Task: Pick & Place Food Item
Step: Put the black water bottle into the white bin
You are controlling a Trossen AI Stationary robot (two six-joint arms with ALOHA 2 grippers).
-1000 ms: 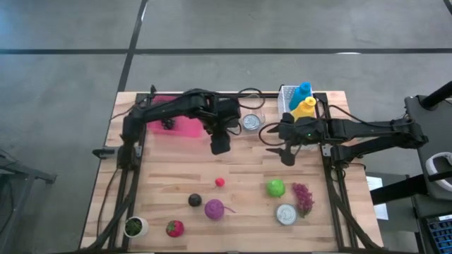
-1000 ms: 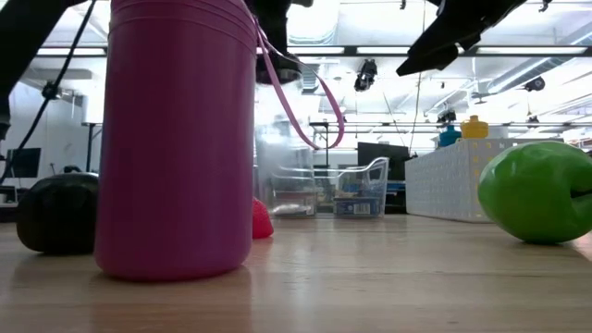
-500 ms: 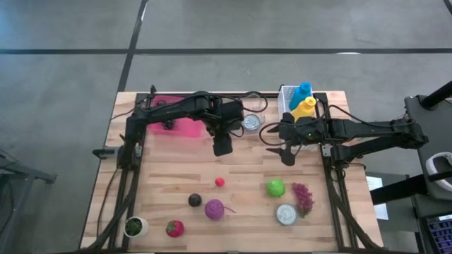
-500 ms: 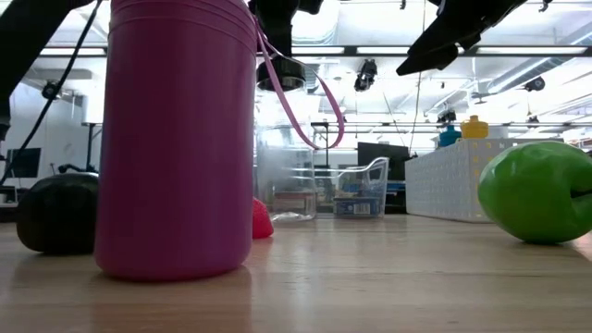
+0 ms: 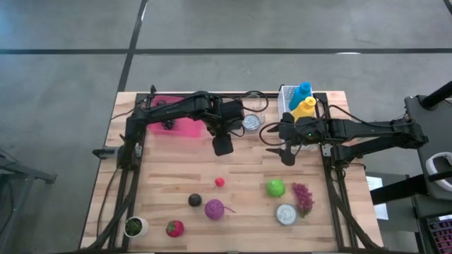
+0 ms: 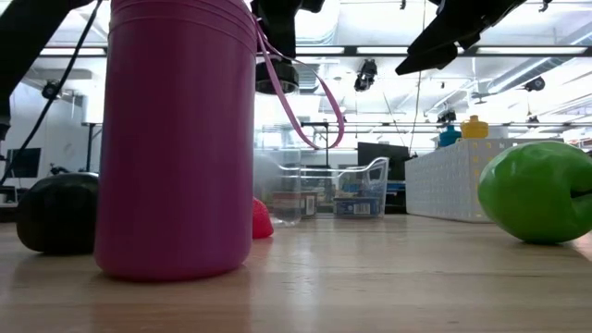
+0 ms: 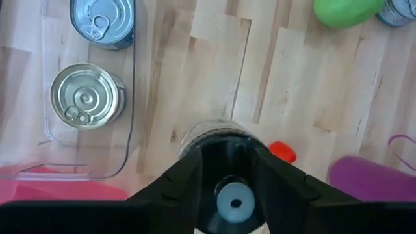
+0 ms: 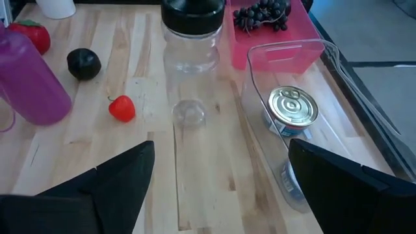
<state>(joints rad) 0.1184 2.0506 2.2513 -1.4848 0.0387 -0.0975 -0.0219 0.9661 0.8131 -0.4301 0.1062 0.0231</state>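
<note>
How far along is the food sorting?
Done: grapes sit in the pink bin, two cans in the clear bin. In hand: the left gripper is at the clear jar, which stands upright; right gripper hovers open. Left: green apple, strawberry and others loose.

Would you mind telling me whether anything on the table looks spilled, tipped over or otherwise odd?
Nothing stands out. The clear jar is upright under the left hand, the purple bottle stands upright, and both cans sit neatly inside the clear bin.
</note>
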